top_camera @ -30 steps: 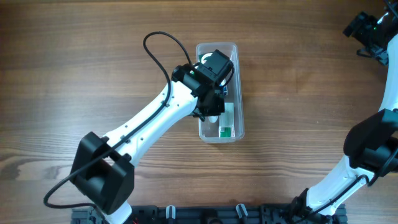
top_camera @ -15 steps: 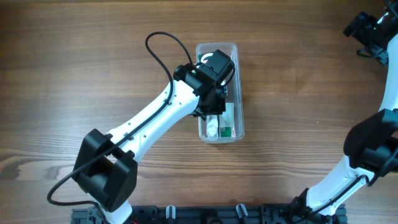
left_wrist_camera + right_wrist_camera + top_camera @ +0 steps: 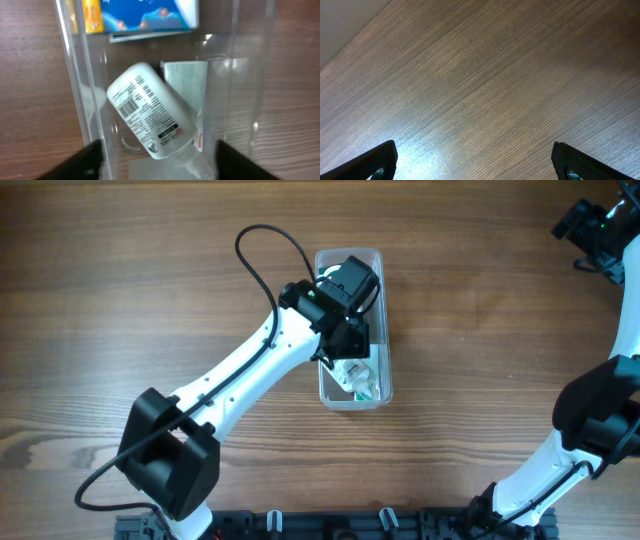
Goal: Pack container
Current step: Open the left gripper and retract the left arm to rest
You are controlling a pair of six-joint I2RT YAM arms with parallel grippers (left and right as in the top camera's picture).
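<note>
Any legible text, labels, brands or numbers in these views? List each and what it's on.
White bottle in the container: barcode and lines of print, too blurred to read.
Dark band on that label: pale lettering, blurred.
Red print along a pale edge beside the bottle: too small to read.
Blue box: only a picture shows, no legible words.
Overhead and right wrist views: no readable text.
</note>
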